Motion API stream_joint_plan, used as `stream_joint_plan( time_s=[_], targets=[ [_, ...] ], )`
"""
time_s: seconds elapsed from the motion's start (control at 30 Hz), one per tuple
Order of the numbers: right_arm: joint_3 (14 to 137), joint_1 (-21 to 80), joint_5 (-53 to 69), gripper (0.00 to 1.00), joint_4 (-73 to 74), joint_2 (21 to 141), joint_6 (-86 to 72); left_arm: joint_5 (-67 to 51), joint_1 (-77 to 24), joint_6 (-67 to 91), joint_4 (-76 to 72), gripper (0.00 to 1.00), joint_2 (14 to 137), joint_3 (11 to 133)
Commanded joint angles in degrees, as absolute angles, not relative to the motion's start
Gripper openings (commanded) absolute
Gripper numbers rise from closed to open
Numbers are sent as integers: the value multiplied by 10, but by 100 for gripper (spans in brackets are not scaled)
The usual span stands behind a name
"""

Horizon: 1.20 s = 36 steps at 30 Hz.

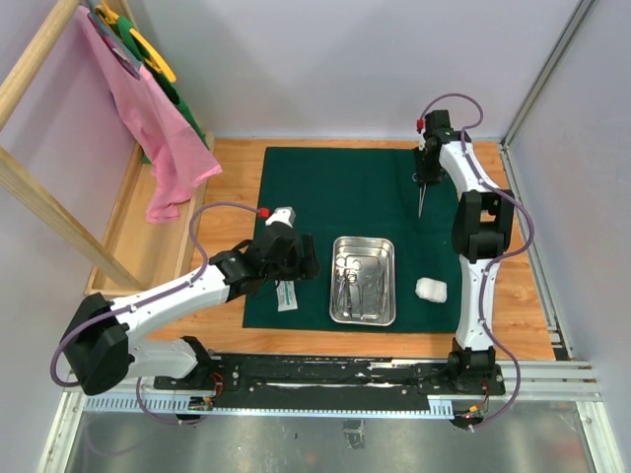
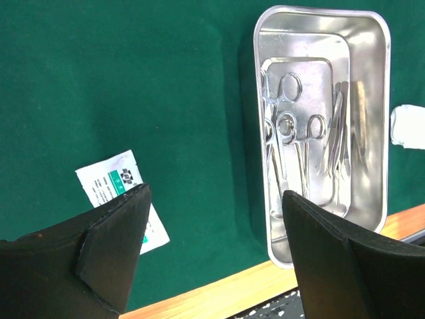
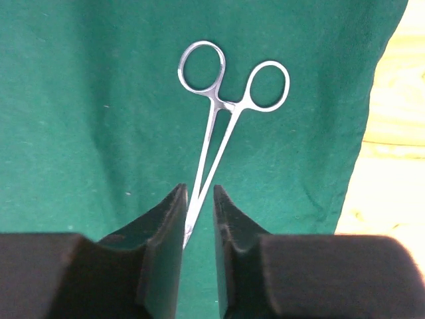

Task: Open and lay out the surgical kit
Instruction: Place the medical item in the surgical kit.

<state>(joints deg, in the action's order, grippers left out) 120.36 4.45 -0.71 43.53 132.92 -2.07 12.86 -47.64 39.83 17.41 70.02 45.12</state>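
Note:
The dark green cloth wrap [image 1: 325,187] lies spread flat on the wooden table. On it stands the steel tray [image 1: 337,281] with several clamps and tweezers [image 2: 292,133] inside. A white packet [image 1: 286,296] lies left of the tray, a white gauze wad [image 1: 431,289] to its right. My left gripper [image 2: 216,199] hovers wide open over bare cloth between packet [image 2: 109,183] and tray [image 2: 260,219]. My right gripper [image 3: 199,193] is at the cloth's far right. Its jaws stand narrowly apart above the tip of one steel clamp [image 3: 216,126], which touches neither finger.
A wooden rack at the far left carries a pink cloth [image 1: 158,138] and yellow and green items. Bare wood [image 3: 392,166] shows just right of the green cloth's edge. The metal rail [image 1: 394,370] with the arm bases runs along the near edge.

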Motion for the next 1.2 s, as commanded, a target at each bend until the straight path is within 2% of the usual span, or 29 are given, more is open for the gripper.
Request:
stream_joint_plan(
  time_s=[0.0, 0.07, 0.17, 0.33, 0.7, 0.97, 1.17],
  targets=[
    [1210, 31, 17, 27, 456, 1326, -22, 119, -463, 390, 163, 85, 702, 453],
    [1170, 32, 37, 32, 446, 1311, -41, 113, -460, 388, 157, 85, 706, 449],
    [1105, 35, 37, 46, 411, 1282, -60, 107, -456, 383, 151, 85, 715, 447],
    [1097, 34, 24, 50, 412, 1297, -68, 101, -450, 380, 145, 85, 714, 440],
    [1120, 34, -2, 25, 417, 1338, -76, 93, -438, 374, 136, 85, 725, 440],
    [1160, 31, -14, 17, 430, 1373, -68, 84, -428, 369, 131, 85, 742, 445],
    [1199, 14, -23, 16, 436, 1397, -52, 81, -420, 363, 129, 85, 755, 452]
  ],
)
